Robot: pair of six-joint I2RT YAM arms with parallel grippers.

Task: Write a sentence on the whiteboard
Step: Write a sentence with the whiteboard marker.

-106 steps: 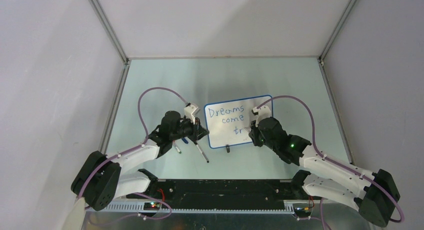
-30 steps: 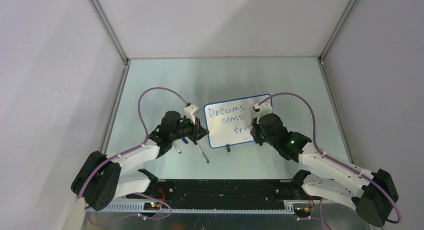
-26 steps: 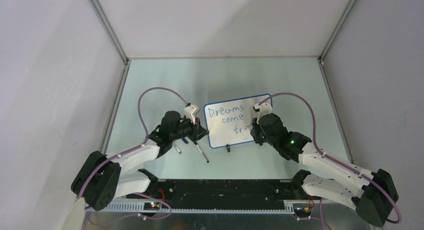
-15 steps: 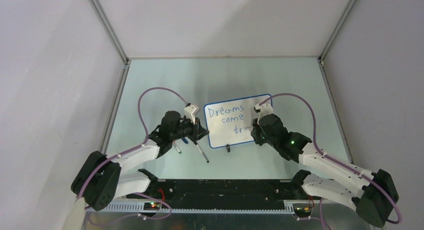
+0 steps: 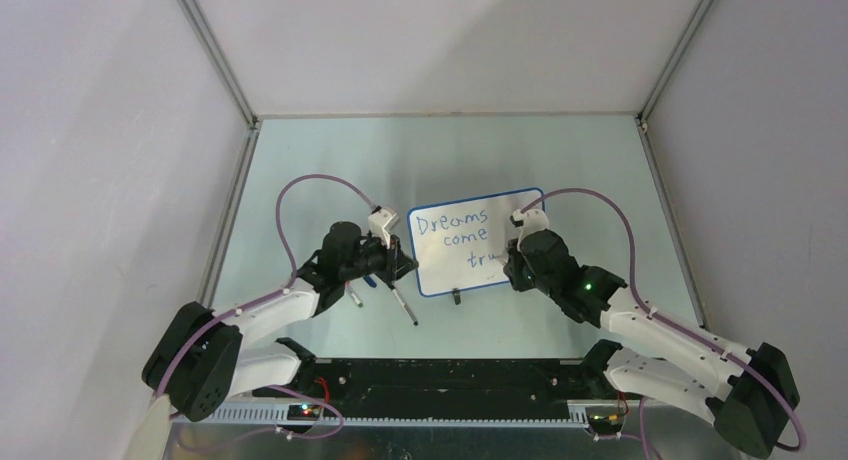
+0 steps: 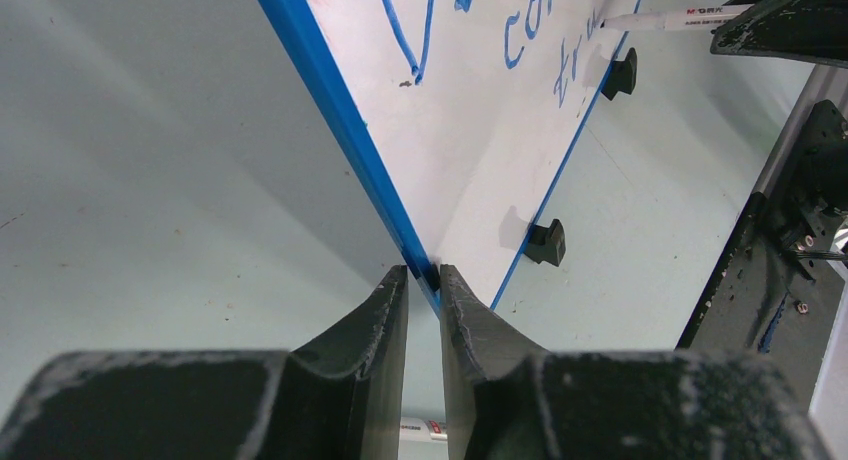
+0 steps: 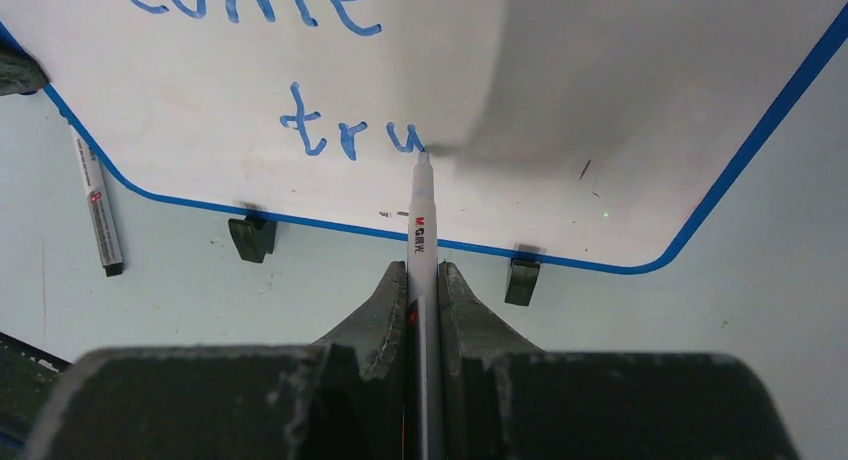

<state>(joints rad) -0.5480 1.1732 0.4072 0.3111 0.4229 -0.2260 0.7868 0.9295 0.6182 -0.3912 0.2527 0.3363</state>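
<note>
The whiteboard (image 5: 445,272) stands on the table between the two arms, blue-rimmed and glossy white. The sentence (image 5: 455,230) reads "Dreams", "come" and "tru" in blue, on three lines. My left gripper (image 5: 400,261) is shut on the whiteboard's (image 6: 480,130) blue rim at its near left corner, one finger on each side (image 6: 424,272). A thin white marker (image 7: 420,225) sticks out of my right gripper (image 7: 424,270), which is shut on it. The tip touches the whiteboard (image 7: 620,100) just right of the "u" in "tru" (image 7: 350,135). My right gripper (image 5: 511,264) covers the board's right part in the top view.
Two spare markers lie on the table near the left gripper, one (image 5: 404,306) in front of the board's corner and one (image 5: 352,298) further left. Two black clip feet (image 7: 251,236) (image 7: 521,278) stick out from the board's near edge. The black base rail (image 5: 440,375) runs along the near side.
The third line has grown from "tr" to "tru". My right gripper has crept a little to the right with the marker. The left gripper has kept its hold and has not moved.
</note>
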